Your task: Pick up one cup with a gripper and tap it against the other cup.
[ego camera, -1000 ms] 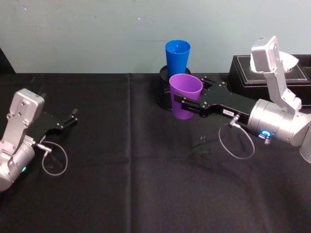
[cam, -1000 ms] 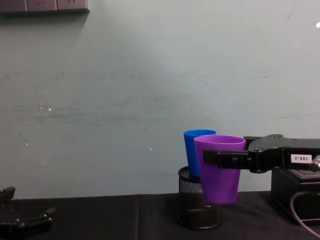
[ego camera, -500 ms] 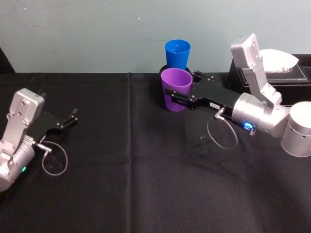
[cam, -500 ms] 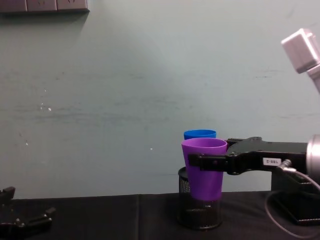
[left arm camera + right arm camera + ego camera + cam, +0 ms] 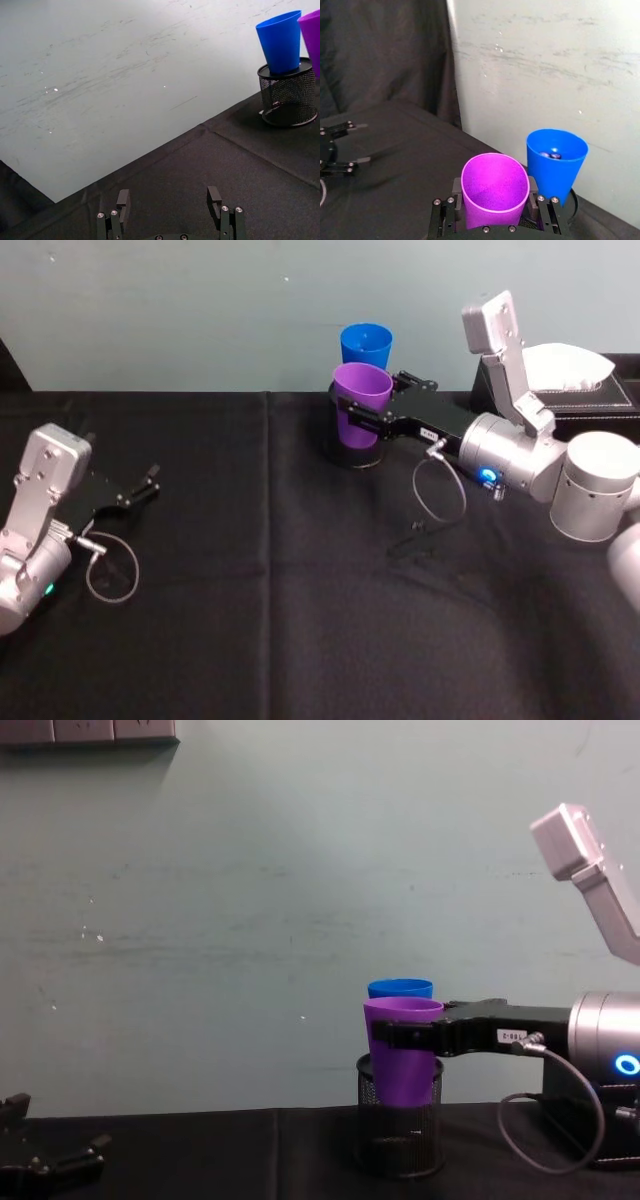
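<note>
My right gripper (image 5: pixel 362 412) is shut on the purple cup (image 5: pixel 358 385), held upright off the table. Just behind it, the blue cup (image 5: pixel 366 345) stands on an upturned black mesh pen holder (image 5: pixel 345 452). In the right wrist view the purple cup (image 5: pixel 495 185) sits between the fingers (image 5: pixel 456 189), with the blue cup (image 5: pixel 555 160) close beside its rim; I cannot tell whether they touch. From the chest, the purple cup (image 5: pixel 402 1065) covers most of the blue cup (image 5: pixel 400 989), and its lower part overlaps the holder (image 5: pixel 400 1140). My left gripper (image 5: pixel 150 480) rests open at the far left.
A black box (image 5: pixel 600 400) with white tissue on top stands at the back right, behind my right arm. A pale wall runs close behind the cups. A black cloth (image 5: pixel 300 590) covers the table, wide and bare in the middle and front.
My right gripper has carried the purple cup back toward the wall and lower, bringing it right up to the blue cup. The left arm has not moved.
</note>
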Robot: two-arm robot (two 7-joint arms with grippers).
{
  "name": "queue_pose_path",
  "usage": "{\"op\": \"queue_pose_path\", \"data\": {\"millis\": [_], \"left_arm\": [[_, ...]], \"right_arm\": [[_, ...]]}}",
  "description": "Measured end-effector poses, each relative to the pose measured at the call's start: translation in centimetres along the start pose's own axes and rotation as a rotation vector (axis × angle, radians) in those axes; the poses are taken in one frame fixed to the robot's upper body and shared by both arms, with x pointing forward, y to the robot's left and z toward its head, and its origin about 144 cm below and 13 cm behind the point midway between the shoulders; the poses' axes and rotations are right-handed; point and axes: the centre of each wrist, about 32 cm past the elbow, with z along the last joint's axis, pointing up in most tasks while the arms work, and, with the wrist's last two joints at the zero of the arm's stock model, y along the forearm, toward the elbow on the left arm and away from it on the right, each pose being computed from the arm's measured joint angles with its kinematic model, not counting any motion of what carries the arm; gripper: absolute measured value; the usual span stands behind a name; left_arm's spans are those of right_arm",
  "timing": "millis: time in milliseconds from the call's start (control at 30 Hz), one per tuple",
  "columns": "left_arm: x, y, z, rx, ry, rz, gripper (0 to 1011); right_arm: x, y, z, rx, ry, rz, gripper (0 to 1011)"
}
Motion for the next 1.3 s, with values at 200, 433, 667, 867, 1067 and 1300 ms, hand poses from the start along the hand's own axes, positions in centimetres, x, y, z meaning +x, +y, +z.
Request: {"op": "queue_pose_path", "data": {"millis": [200, 433, 667, 867, 1067, 1300], "left_arm": [[0.0, 0.0, 0.0, 0.000, 0.000, 0.000, 1005], [0.0, 0.0, 0.0, 0.000, 0.000, 0.000, 1005], [0.0, 0.0, 0.0, 0.000, 0.000, 0.000, 1005], [0.0, 0.0, 0.0, 0.000, 0.000, 0.000, 1005], [0.0, 0.0, 0.0, 0.000, 0.000, 0.000, 1005], [0.0, 0.0, 0.0, 0.000, 0.000, 0.000, 1005]], "right_arm": [[0.4, 0.9, -0.2, -0.009, 0.015, -0.016, 735], [0.9, 1.6, -0.3, 0.001, 0.017, -0.031, 734], [1.3, 2.2, -0.3, 0.010, 0.019, -0.044, 734], [1.3, 2.6, -0.4, 0.024, 0.017, -0.044, 734], [1.2, 2.9, -0.4, 0.033, 0.013, -0.041, 734], [1.1, 3.0, -0.3, 0.033, 0.004, -0.046, 734]]}}
